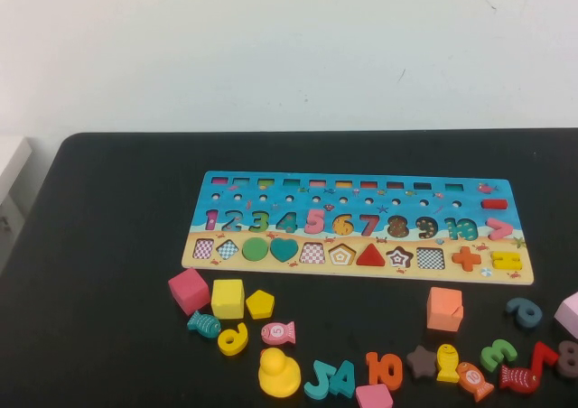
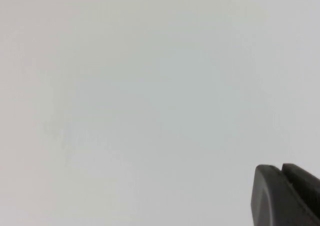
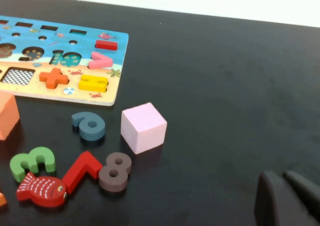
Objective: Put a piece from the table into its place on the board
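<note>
Nearest the high camera: loose pieces along the table's front edge, a yellow duck, teal 4, orange 10 and a pink block cut off by the frame edge. Right of those sit a brown star, yellow fish, orange fish, green 3, red fish, red 7, brown 8. One row back: teal fish, yellow 6, pink fish, and on the right side an orange cube, blue 6, light-pink cube. The piece, a yellow pentagon, lies flat on the table just right of the yellow cube, with the pink cube left of that; all three sit near the board's front-left corner, not touching it. The board lies behind them, long side across; the pentagon recess in its shape row is open, right of the green circle and teal heart and just left of the red triangle. Neither arm shows in the high view. Left gripper is seen only in its wrist view, against a plain pale surface, pressed together, holding nothing. Right gripper hovers above bare table beside the light-pink cube, tips nearly together, nothing between them.
</note>
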{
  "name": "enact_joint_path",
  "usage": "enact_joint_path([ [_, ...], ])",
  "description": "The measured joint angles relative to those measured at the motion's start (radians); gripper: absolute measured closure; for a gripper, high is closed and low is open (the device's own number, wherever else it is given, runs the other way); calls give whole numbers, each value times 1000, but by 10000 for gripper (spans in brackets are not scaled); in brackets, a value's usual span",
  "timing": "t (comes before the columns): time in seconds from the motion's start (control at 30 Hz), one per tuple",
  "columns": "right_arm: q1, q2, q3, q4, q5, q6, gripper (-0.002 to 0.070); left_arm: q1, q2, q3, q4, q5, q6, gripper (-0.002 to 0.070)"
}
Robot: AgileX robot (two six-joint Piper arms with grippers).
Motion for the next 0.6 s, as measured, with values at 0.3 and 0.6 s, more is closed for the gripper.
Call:
enact_joint_path([
  [0.3,0,0,0,0,0,0,658,0,-2,0,-3,-70,-4,676],
  [0.6,0,0,0,-2,0,0,658,0,96,-328,1,845,-5,676],
])
